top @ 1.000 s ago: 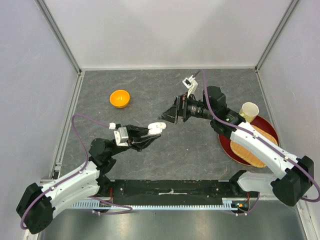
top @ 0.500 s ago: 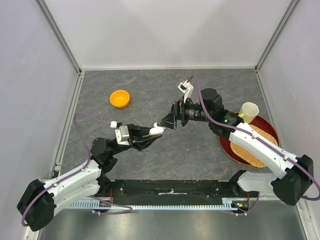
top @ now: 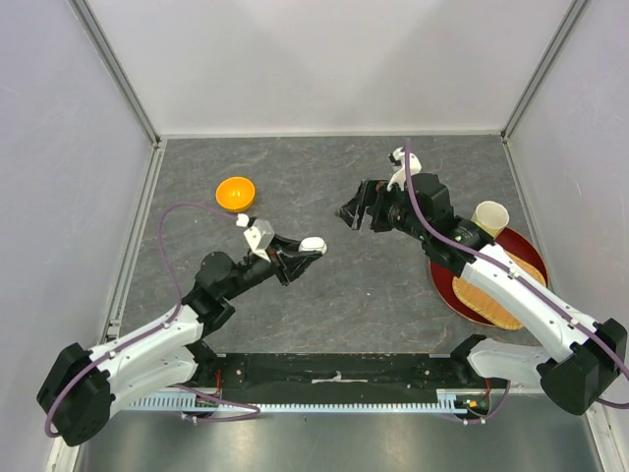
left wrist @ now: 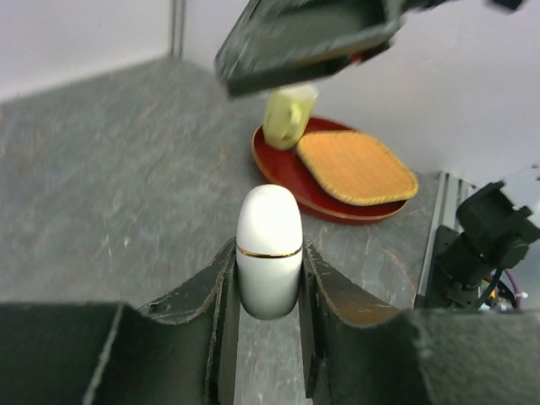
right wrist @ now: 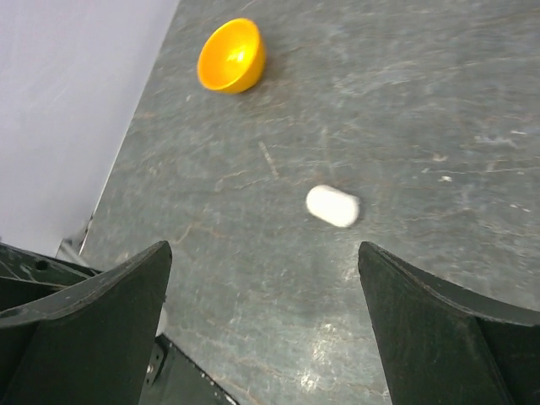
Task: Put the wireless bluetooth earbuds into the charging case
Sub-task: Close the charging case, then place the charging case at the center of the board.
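Observation:
A small white charging case (left wrist: 269,253) with a thin gold seam, lid closed, is pinched between my left gripper's (left wrist: 268,249) black fingers, held above the table. From above, the case (top: 313,244) shows at the left gripper's (top: 300,254) tip near the table's middle. My right gripper (top: 356,207) hovers open a short way to the far right of it, with nothing between its fingers (right wrist: 101,312). It appears as a blurred dark shape (left wrist: 312,38) in the left wrist view. A white oblong thing (right wrist: 332,206) of case size shows blurred against the table. No earbuds show in any view.
An orange bowl (top: 235,193) sits at the far left of the grey table. At the right is a red tray (top: 444,287) carrying a woven mat (top: 501,285) and a pale cup (top: 488,218). Walls close in the table on three sides.
My right gripper has drawn back from the case, up and to the right, and turned. My left gripper has swung slightly farther out, still holding the case.

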Robot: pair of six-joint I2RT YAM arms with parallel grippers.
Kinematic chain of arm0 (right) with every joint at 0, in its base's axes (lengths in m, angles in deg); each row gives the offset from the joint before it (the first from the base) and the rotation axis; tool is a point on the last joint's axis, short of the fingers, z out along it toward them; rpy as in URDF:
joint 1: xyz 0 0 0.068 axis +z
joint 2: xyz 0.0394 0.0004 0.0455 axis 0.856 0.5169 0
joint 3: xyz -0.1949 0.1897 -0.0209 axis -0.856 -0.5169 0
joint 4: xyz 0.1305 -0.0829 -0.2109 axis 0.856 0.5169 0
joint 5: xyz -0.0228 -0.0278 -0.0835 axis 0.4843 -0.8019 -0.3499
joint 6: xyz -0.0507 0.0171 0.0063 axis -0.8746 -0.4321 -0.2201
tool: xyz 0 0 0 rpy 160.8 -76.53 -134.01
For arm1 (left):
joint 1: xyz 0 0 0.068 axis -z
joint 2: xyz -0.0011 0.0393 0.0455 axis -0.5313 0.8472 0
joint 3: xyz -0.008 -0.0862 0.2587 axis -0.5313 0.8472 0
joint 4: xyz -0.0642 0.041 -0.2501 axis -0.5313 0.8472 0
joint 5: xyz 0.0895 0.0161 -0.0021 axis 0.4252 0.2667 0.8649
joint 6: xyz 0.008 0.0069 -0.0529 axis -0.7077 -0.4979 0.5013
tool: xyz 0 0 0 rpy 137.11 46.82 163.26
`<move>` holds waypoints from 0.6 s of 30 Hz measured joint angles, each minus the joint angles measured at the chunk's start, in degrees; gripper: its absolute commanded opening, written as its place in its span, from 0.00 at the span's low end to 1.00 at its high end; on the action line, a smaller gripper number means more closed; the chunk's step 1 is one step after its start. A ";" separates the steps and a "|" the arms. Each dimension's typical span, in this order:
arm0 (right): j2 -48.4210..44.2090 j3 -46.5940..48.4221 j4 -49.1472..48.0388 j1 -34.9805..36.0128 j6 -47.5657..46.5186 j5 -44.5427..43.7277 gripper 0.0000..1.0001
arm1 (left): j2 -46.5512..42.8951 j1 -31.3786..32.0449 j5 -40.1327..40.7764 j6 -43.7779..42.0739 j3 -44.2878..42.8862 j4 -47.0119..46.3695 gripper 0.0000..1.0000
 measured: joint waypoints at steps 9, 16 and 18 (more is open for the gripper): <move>-0.07 -0.76 1.16 -3.80 3.87 -4.63 0.98 | 15.41 -0.02 4.39 8.26 -3.67 10.91 0.02; -0.28 -1.81 1.66 -5.35 4.39 -4.85 0.98 | 24.33 0.00 4.33 12.98 -7.06 13.55 0.02; -0.31 -1.99 1.77 -5.81 4.39 -4.79 0.98 | 27.04 0.00 4.13 13.92 -8.70 13.86 0.02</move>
